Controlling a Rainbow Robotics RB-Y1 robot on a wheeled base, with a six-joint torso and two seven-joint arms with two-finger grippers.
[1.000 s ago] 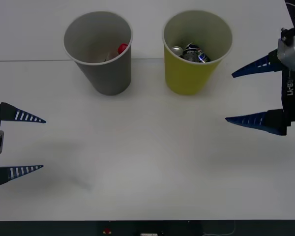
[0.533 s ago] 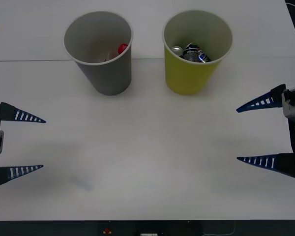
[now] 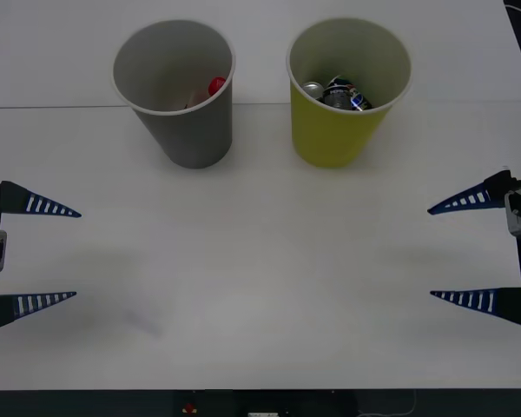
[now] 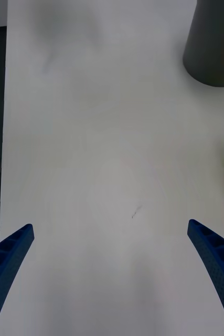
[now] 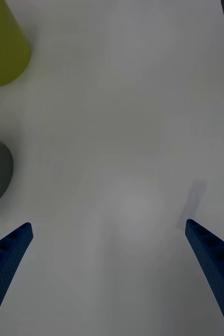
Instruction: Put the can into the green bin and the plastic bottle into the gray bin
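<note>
Right hand (image 3: 471, 252) dropped back over white table (image 3: 260, 287).

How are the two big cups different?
The green bin is yellow-green and holds cans; the gray bin is gray and shows something red inside. The green bin stands nearer the robot's right side, the gray bin nearer its left. Both are upright, tapered cups with rolled rims.

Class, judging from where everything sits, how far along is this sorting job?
Done, it seems: the can lies inside the green bin, and a red-capped item, likely the bottle, sits in the gray bin. In hand: nothing; the left gripper and right gripper hang open at the table's sides. Left: apparently nothing.
</note>
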